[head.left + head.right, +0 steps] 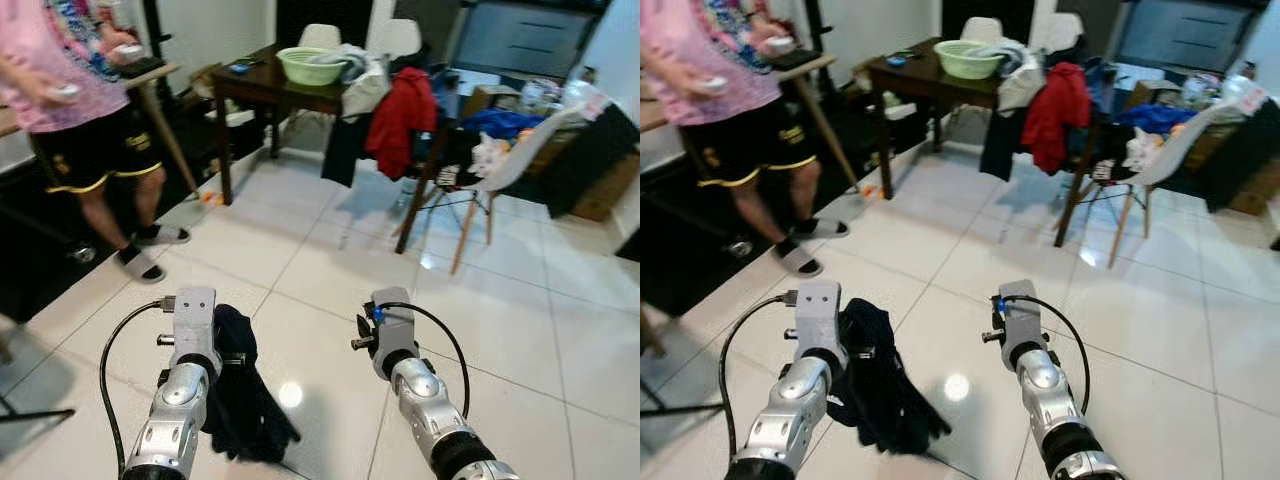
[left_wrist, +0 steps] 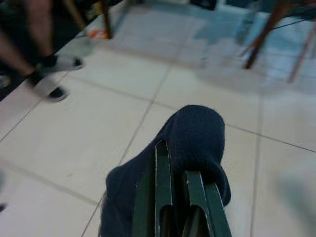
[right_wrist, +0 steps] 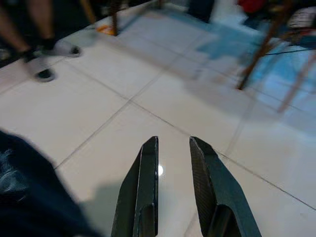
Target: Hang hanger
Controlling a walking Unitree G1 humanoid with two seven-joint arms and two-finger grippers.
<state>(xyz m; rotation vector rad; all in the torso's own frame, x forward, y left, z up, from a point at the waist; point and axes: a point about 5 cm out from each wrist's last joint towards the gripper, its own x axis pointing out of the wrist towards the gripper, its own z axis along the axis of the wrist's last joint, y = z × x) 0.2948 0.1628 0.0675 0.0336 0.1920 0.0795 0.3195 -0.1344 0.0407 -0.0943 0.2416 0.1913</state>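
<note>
Here, left to right:
Person: stands at the far left on the white tiled floor (image 1: 300,250) in a pink top, black shorts and sandals (image 1: 140,262).
Left gripper (image 2: 180,182): fingers nearly together, clamped on a dark navy knitted garment (image 1: 240,390) that hangs beside the wrist.
Hanger: cannot tell; the garment hides it.
Right gripper (image 3: 174,148): narrow gap, holding nothing, above the floor.
Dark wooden table (image 1: 265,85): far side, carrying a pale green plastic basin (image 1: 310,65).

I held a dark navy garment (image 1: 238,390) in my left gripper (image 2: 178,163), its knitted cloth folded over my fingertips in a rounded hump. The rest of it hung down limp beside my left forearm, above the white tiled floor, in loose crumpled folds. Whether a hanger was inside the cloth I could not tell.
</note>
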